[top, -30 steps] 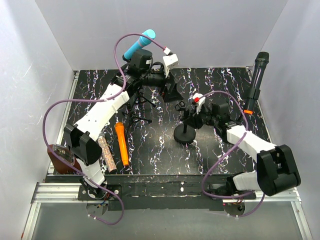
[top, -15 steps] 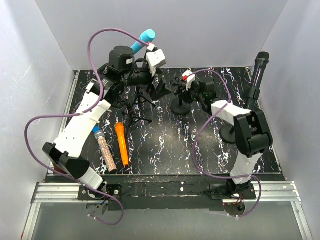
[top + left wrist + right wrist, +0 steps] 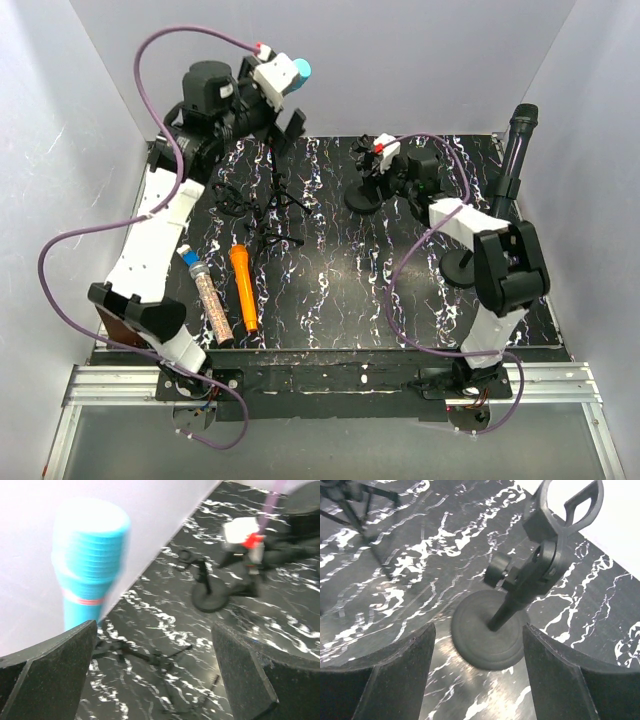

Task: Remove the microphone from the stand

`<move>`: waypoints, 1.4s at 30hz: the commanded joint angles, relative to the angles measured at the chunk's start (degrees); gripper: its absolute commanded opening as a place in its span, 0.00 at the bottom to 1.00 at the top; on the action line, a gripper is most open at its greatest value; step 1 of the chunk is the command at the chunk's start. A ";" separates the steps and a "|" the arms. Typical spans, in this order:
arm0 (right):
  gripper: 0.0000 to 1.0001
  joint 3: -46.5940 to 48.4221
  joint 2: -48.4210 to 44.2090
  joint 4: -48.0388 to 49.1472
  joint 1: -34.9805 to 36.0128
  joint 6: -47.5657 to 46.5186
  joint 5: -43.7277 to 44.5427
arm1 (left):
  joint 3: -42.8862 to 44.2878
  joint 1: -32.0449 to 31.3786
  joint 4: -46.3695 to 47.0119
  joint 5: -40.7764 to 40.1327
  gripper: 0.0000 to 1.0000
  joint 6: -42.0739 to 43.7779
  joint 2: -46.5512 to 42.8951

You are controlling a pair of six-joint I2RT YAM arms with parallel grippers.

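Glossy black marbled tabletop, matt black plastic stand (ribbed turquoise plastic microphone)

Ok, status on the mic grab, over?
Left pincer open, blue mic just ahead, ungripped. Right pincer open, facing empty round stand. Black mic upright far right. Nothing between left pincer and mic.
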 commanded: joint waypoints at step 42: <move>0.85 41.28 0.82 10.84 14.48 37.26 -2.76 | -8.15 12.29 12.42 3.06 0.98 -0.96 -1.49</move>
